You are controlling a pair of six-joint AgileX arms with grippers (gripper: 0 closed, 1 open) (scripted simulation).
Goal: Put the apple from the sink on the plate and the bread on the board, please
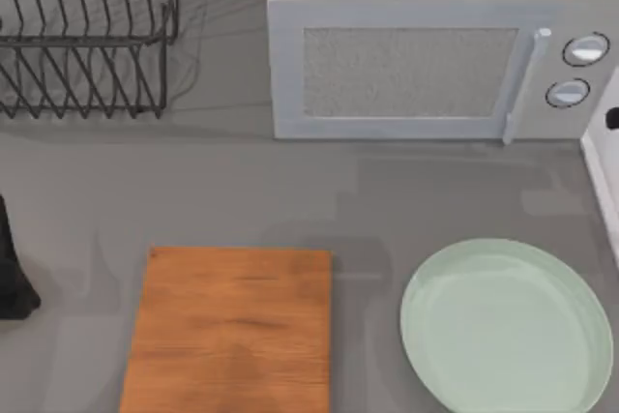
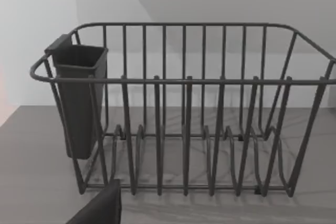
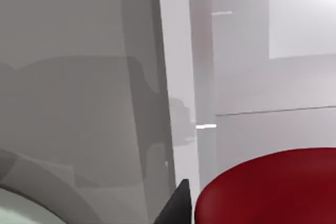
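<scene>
Neither of the 2 placements is showing as done. In the top view the plate [image 1: 508, 331] is lying bare on the right of the table and the board [image 1: 229, 331] is lying bare just left of it, with a microwave [image 1: 426, 55] behind them.

The apple [image 3: 273, 190] is sitting right up against the right gripper [image 3: 181, 205] in the right wrist view, beside 1 dark fingertip [image 3: 177, 203], with the plate's rim [image 3: 21, 203] curving just off to the side; I cannot tell whether the fingers are closed on the fruit or how wide they are standing.

The left gripper [image 2: 100, 211] is facing an empty wire dish rack [image 2: 184, 114], and its opening cannot be told either. I judge that the apple is the step in hand and the bread is remaining entirely.
</scene>
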